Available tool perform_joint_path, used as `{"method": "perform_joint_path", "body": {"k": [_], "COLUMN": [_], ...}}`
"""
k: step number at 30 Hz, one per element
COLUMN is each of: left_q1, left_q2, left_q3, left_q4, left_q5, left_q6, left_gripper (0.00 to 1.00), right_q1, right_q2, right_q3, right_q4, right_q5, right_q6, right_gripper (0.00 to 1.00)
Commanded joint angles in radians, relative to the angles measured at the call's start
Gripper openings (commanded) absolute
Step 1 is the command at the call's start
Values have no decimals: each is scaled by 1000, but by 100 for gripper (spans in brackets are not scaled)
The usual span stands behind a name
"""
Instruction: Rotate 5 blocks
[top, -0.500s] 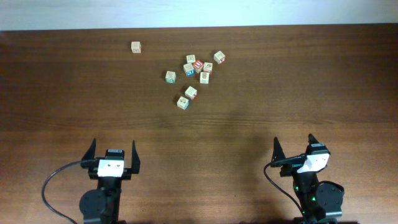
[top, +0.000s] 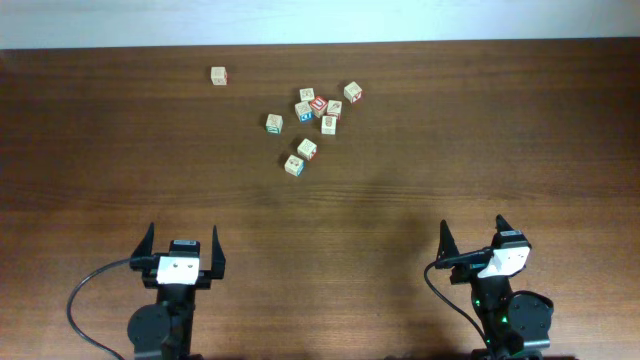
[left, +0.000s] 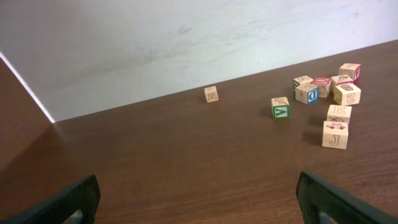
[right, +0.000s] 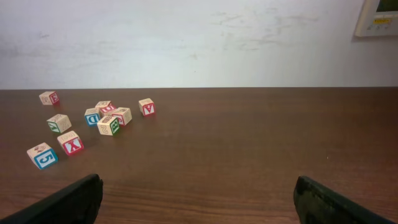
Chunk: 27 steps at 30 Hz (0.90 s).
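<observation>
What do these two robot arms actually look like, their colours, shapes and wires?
The left arm and right arm are black. The left gripper and right gripper each end in two pointed, fin-like black fingers, with a white block just behind them. A black cable loops out beside each base. Small green lights glow on the right arm only.

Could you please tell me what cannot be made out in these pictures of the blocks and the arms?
Overhead: the prints on the blocks are too small to read.
Left wrist: the left fingers are cut off by the bottom edge; the red-topped cube is partly hidden behind the D block.
Right wrist: the right fingers are cut off likewise; a white wall fixture is cut by the corner.
</observation>
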Motion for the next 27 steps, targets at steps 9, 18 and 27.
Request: {"method": "perform_joint_path", "body": {"k": [9,18,27], "left_q1": [-6,-5,-5], "left_q2": [-6,-6,-6], "left_q3": [-5,-5,-5], "left_q4": [0,1,9], "left_q5": [-7,-7,-8], "left_q6": [13,13,13], "left_gripper": [99,99,99], "right_q1": [-6,-6,-6], "right_q2": [-7,-7,-7], "right_q3": [-9,-9,-9], "right_q4": [3,3,3], "right_q5": [4,4,3], "right_q6": [7,7,7], "right_gripper": [98,98,98]}}
